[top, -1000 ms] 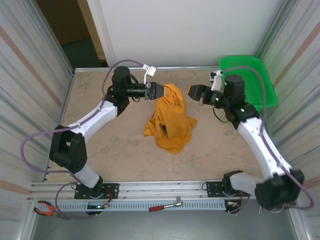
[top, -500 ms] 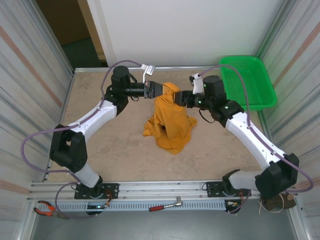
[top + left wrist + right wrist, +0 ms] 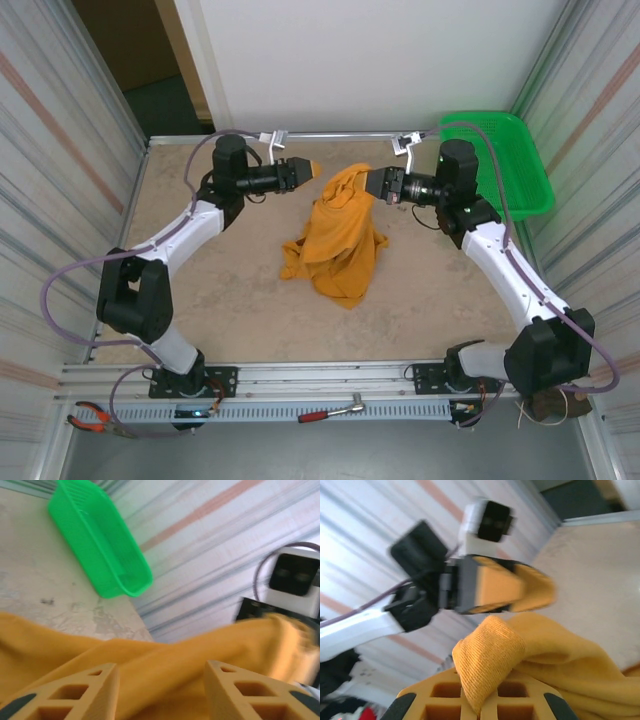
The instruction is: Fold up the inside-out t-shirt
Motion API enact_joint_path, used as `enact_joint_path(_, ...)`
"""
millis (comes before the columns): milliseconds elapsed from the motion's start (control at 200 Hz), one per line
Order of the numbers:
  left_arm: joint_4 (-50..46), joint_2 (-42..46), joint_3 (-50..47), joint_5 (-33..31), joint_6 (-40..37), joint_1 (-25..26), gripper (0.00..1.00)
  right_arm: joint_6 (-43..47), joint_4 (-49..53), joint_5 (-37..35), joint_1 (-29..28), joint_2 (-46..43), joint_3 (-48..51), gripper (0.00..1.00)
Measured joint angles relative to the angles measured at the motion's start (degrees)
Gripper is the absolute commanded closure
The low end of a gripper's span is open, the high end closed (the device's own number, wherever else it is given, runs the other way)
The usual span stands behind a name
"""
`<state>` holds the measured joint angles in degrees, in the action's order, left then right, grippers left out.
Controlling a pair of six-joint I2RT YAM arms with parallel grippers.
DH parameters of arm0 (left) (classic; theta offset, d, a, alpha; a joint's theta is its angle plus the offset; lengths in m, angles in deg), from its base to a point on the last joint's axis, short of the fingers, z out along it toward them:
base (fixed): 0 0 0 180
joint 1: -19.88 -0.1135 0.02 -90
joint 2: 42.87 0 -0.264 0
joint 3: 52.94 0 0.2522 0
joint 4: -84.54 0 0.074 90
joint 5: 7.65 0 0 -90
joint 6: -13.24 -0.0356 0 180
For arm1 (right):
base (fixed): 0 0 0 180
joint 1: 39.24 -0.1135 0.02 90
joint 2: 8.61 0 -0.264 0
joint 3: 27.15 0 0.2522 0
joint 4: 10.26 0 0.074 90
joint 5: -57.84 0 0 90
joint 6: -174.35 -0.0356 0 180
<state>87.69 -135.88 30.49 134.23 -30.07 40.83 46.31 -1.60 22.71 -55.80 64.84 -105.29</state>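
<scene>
The inside-out t-shirt (image 3: 335, 250), orange-yellow, lay heaped near the middle of the table (image 3: 230, 300), with one upper fold lifted toward the right. The right gripper (image 3: 372, 183) was pressed together on that fold (its wrist view showed ribbed cloth pinched between the fingers). The left gripper (image 3: 310, 169) stood with fingers spread near the raised edge, holding nothing. A green basket (image 3: 510, 165) sat at the far right corner.

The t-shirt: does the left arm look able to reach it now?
Probably yes. The left gripper is open, facing the t-shirt with nothing between; the right gripper pinches the raised fabric from the other side.
</scene>
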Motion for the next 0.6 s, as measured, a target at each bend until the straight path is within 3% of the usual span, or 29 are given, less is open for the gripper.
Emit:
enact_joint_path(160, -5.7, 3.3, -2.9, -6.0, -4.4, 0.1, 0.45, -4.1, -6.0, 3.1, 0.0, 0.1, 0.1, 1.00)
enact_joint_path(301, -8.4, 13.0, -8.2, -14.8, -8.7, 1.4, 0.45, -5.3, -6.8, 2.6, 0.0, 0.7, 0.3, 1.00)
enact_joint_path(456, -8.9, 22.7, -9.3, -23.0, -15.3, 7.8, 0.50, -5.5, -6.5, 1.4, 0.0, 1.1, 1.4, 1.00)
enact_joint_path(601, -9.7, 22.5, -5.9, -25.4, -21.2, 13.8, 0.50, -5.5, -5.9, 0.2, 0.0, 1.3, 1.7, 1.00)
